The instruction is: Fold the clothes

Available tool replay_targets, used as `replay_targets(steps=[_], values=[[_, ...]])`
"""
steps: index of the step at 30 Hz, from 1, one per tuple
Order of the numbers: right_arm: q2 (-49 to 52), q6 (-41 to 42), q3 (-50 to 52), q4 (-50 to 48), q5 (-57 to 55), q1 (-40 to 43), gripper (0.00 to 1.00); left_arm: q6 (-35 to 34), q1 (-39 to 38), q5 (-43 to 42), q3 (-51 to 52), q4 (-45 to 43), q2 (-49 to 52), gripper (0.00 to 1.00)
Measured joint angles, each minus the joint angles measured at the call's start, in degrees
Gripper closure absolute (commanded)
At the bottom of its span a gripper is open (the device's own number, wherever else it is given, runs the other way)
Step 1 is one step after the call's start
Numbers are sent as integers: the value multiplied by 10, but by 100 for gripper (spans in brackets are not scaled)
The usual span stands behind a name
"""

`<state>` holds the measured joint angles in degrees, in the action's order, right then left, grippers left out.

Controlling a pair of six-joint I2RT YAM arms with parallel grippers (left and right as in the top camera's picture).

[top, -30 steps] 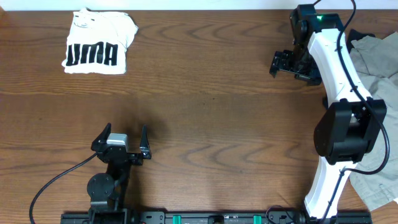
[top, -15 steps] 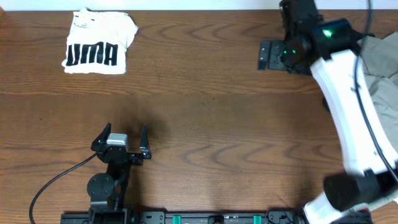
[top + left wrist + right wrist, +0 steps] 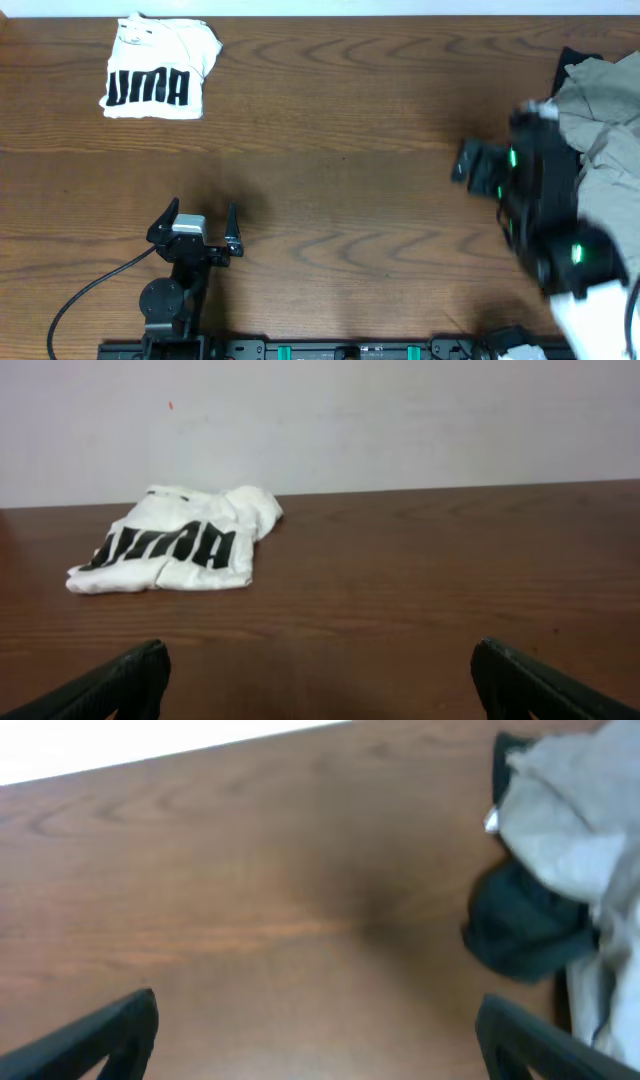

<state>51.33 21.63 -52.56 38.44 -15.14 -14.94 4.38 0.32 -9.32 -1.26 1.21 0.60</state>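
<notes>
while both arms are empty-handed, the folding looks partly done. the left gripper (image 3: 318, 650) has its jaws spread wide with nothing between them and only bare table (image 3: 400, 590) directly ahead. the right gripper (image 3: 318, 1005) is likewise spread and pinches nothing, though in the overhead view it is a smear of motion blur. nearest the right gripper, just ahead and off to its right, lies a heap (image 3: 605, 90) of unfolded cloth: a dark garment (image 3: 520, 935) bunched into a soft lump, touching and partly under a pale grey garment (image 3: 570, 820) that drapes in loose, crumpled folds. farther out, well ahead of the left gripper and a little to its left, the white t-shirt (image 3: 170, 550) rests on the table near its far edge, well apart from both grippers. it is already a compact, roughly rectangular packet with its black block lettering face up, and one end is rumpled and bulging where the thin cotton bunches. i judge this shirt folded, and the heap by the right gripper to be what is left, if it belongs to the job. the table is smooth dark brown wood grain with a slight sheen, and beyond it stands a plain pale wall (image 3: 400, 420).
</notes>
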Motion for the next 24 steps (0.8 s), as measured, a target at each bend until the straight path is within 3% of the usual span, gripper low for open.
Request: replay_targets(steps=[4, 11, 16, 24], values=[[-158, -2, 181, -113, 4, 16, 1, 0, 0, -2, 0, 0, 0, 2], [-350, -44, 389, -219, 87, 101, 1, 2, 0, -4, 0, 0, 0, 2], [-409, -58, 455, -263, 132, 136, 1, 2, 0, -4, 0, 0, 0, 2], [-435, -63, 480, -296, 154, 164, 1, 2, 0, -4, 0, 0, 0, 2]])
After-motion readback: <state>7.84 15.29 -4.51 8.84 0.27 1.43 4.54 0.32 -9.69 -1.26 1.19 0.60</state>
